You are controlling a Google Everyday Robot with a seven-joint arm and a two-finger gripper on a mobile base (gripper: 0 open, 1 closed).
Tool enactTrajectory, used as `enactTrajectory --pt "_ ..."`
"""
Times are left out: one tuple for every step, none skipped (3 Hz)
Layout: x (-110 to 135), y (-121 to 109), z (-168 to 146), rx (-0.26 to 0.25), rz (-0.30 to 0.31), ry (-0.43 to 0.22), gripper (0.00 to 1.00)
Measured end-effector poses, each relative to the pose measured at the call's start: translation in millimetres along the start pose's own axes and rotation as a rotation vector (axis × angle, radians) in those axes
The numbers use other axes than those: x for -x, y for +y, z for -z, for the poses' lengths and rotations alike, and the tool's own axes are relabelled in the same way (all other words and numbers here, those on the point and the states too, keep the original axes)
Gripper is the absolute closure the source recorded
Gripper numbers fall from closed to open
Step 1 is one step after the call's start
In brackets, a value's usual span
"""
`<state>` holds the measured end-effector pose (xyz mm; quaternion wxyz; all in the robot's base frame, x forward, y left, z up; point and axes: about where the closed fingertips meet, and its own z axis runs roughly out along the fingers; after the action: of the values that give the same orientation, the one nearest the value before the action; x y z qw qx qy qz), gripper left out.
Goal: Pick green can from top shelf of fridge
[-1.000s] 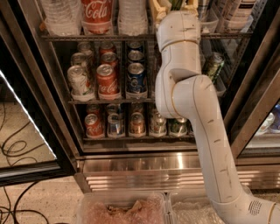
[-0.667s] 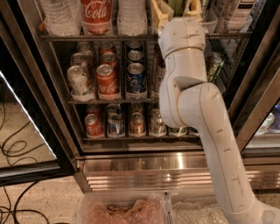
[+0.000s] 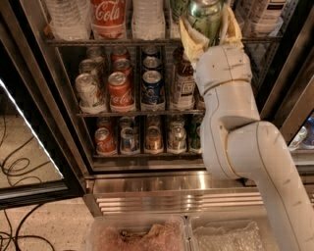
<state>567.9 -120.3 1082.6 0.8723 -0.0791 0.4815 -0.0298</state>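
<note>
Camera view: the robot's arm (image 3: 230, 127) has shifted and dipped slightly vs. a sec ago, keeping the gripper (image 3: 208, 19) at the fridge's top rack level. The yellowish fingers (image 3: 192, 39), which a moment back already held the target, still bracket the green can (image 3: 205, 11) on both sides. The can sits at 12 o'clock in the frame, approx. 3 o'clock from the Coke bottle (image 3: 105, 14), in the gripper. Approach looks done; judged next step is carrying the can clear of the fridge. Gripper is shut on the can, w/ the fingers pressing the can's flanks. The clamp looks firm, and the can appears to be off its place on the rack.
</note>
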Motion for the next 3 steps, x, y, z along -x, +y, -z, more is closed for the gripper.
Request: enactTrajectory --pt "0.5 3.7 43.1 0.013 -0.004 0.030 1.00" --pt "-4.3 14.2 54.1 0.015 -0.002 0.036 1.00" --pt "-0.3 32.6 82.9 0.079 0.005 0.037 1.00"
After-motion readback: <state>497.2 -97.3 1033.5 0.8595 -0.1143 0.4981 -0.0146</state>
